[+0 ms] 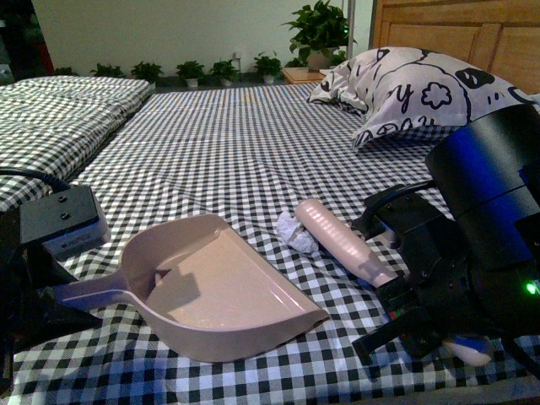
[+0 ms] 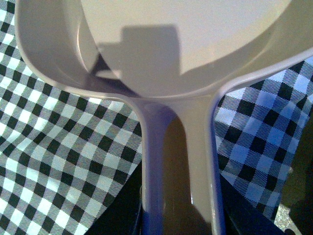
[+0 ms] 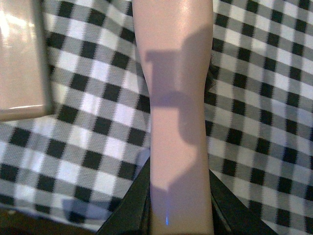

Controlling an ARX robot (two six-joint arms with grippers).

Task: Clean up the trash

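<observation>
The trash (image 1: 297, 231), a small crumpled white wad, lies on the checked bedsheet between the dustpan's far edge and the brush. The pink dustpan (image 1: 215, 287) rests on the sheet at lower left, its pan empty and its open mouth turned to the right. My left gripper (image 2: 181, 220) is shut on its handle (image 2: 178, 171). The pink brush handle (image 1: 342, 240) slants across the sheet just right of the wad. My right gripper (image 3: 181, 215) is shut on the handle (image 3: 178, 98). The dustpan's corner (image 3: 22, 58) shows in the right wrist view.
A black-and-white patterned pillow (image 1: 413, 89) lies at the back right against a wooden headboard (image 1: 472, 38). Potted plants (image 1: 321, 29) line the far wall. A second checked mattress (image 1: 59, 105) sits to the left.
</observation>
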